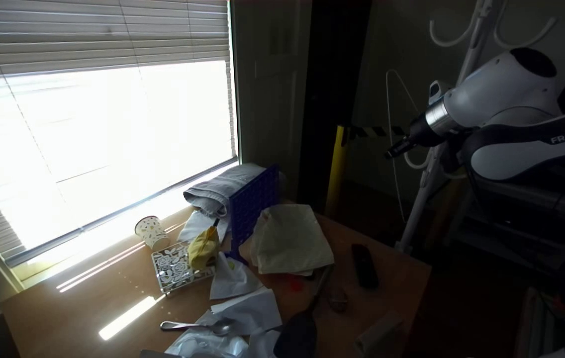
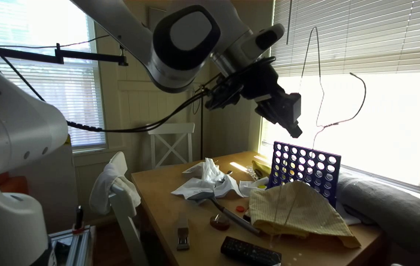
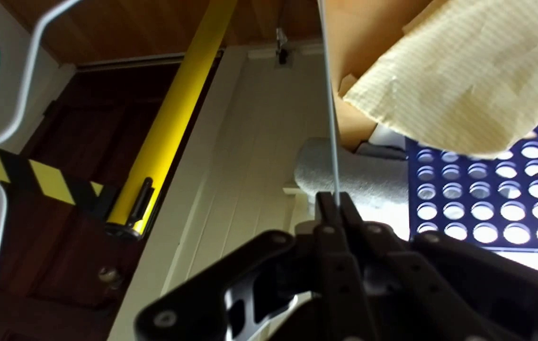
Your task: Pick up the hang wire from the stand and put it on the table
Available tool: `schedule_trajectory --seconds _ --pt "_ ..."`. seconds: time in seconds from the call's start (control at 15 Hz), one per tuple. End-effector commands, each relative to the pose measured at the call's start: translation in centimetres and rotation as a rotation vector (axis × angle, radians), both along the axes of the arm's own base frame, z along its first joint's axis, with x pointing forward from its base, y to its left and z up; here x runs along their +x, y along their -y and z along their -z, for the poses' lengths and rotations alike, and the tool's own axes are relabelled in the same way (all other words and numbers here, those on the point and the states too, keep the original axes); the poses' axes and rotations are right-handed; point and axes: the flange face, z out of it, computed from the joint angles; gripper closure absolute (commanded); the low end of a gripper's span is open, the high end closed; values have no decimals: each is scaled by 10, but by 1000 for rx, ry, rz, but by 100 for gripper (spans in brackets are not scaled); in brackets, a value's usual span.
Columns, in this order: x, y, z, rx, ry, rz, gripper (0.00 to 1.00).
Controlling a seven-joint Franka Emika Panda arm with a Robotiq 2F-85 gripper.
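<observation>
The black two-fingered hand [image 3: 336, 200] is closed, pinching the thin, pale hang wire [image 3: 330, 104] at its tips. In an exterior view, the wire shows at nine o'clock from the tall white hooked pole stand [image 1: 418, 204]; the light-brown wooden table [image 1: 63, 323] lies at eight o'clock.

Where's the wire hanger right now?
The wire hanger is pinched in the gripper: in the wrist view it runs up left of the cream cloth, and in an exterior view it is left of the white stand.
</observation>
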Motion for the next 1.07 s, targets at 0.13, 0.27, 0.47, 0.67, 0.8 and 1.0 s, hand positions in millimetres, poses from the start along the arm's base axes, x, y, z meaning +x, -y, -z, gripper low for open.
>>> schedule_trajectory --seconds 0.13,0.27,0.47,0.67,0.8,1.0 --pt "8 -22 24 -19 -194 -136 99" --pt "10 -31 33 -26 -252 -181 99" --pt "12 -42 42 -41 -325 -234 99" --pt "16 -51 46 -55 -363 -269 99" --pt "8 -52 46 -41 -341 -248 97" --pt "11 -53 48 -51 -354 -257 97"
